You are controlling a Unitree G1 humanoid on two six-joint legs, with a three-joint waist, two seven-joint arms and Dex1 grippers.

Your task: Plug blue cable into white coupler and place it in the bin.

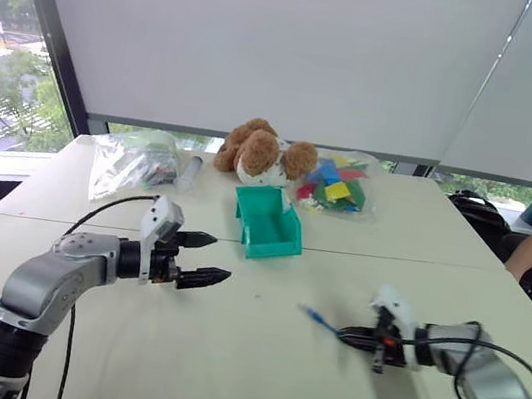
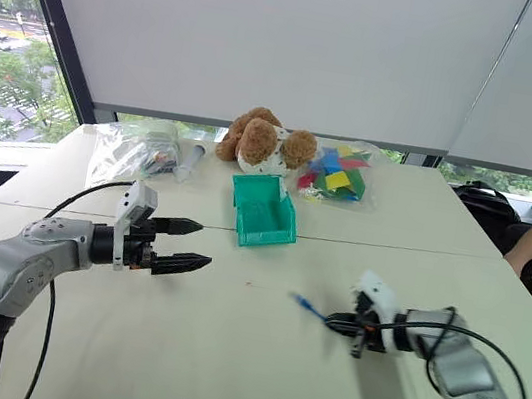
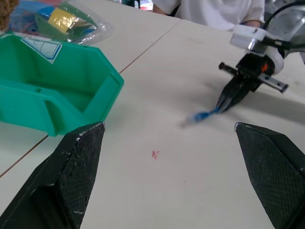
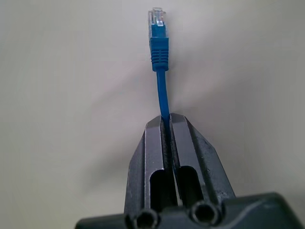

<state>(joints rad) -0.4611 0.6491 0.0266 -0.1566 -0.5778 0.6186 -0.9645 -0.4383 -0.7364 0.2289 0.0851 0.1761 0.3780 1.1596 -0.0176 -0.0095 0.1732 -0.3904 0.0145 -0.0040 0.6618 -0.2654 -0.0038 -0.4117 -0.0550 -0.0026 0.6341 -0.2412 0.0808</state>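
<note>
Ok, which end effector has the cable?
The right end effector: its fingers are shut on the blue cable, plug sticking out. The left end effector is open and holds nothing.

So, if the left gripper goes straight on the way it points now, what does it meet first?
Probably nothing soon: the open left gripper points over bare table, past the bin towards the right gripper holding the blue cable. Depth is unclear.
</note>
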